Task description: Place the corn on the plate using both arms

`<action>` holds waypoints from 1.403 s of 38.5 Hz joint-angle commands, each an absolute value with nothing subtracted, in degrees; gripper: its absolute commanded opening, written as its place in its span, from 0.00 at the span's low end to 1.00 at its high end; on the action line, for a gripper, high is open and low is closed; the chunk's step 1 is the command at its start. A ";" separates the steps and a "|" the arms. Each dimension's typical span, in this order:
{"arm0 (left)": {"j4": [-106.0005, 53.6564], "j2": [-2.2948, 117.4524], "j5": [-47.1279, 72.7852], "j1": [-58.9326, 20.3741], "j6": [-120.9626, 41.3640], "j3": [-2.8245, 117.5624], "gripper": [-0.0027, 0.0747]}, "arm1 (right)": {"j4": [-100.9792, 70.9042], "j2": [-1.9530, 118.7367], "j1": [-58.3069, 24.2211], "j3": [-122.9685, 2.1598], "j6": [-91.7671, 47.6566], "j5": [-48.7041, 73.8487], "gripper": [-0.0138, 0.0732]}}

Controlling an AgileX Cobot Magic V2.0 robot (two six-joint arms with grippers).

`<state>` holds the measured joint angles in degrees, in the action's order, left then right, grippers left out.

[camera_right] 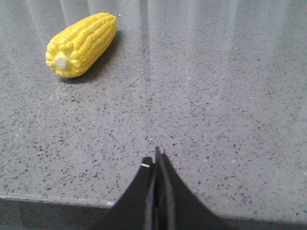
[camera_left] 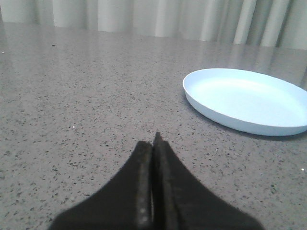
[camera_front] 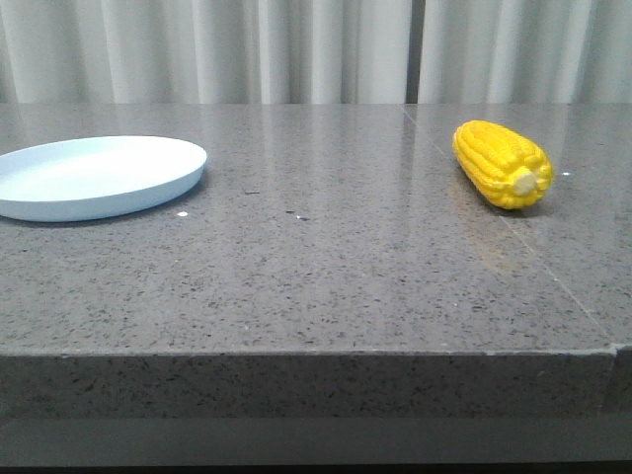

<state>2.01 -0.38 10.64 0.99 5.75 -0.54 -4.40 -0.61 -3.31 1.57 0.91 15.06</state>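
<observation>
The yellow corn (camera_front: 502,163) lies on the grey stone table at the right, its pale stub end toward the front. It also shows in the right wrist view (camera_right: 81,44). The pale blue plate (camera_front: 148,183) sits at the left, bare; it also shows in the left wrist view (camera_left: 211,108). My left gripper (camera_left: 153,143) is shut and holds nothing, low over the table, short of the plate and to one side. My right gripper (camera_right: 156,160) is shut and holds nothing, over the table's front edge, well short of the corn. Neither gripper shows in the front view.
The grey speckled table (camera_front: 326,257) has a front edge (camera_front: 296,351) and a seam running past the corn (camera_front: 553,281). White curtains (camera_front: 296,49) hang behind the table.
</observation>
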 commanded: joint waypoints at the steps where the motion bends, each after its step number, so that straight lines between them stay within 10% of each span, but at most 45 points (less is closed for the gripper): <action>1: 1.61 -1.22 5.78 1.12 5.92 -1.82 0.01 | -3.59 -1.56 -2.93 0.28 0.32 10.71 0.14; 54: 1.61 -1.22 0.00 1.12 5.92 -1.82 0.01 | -3.64 -1.57 -2.93 0.23 0.32 3.68 0.14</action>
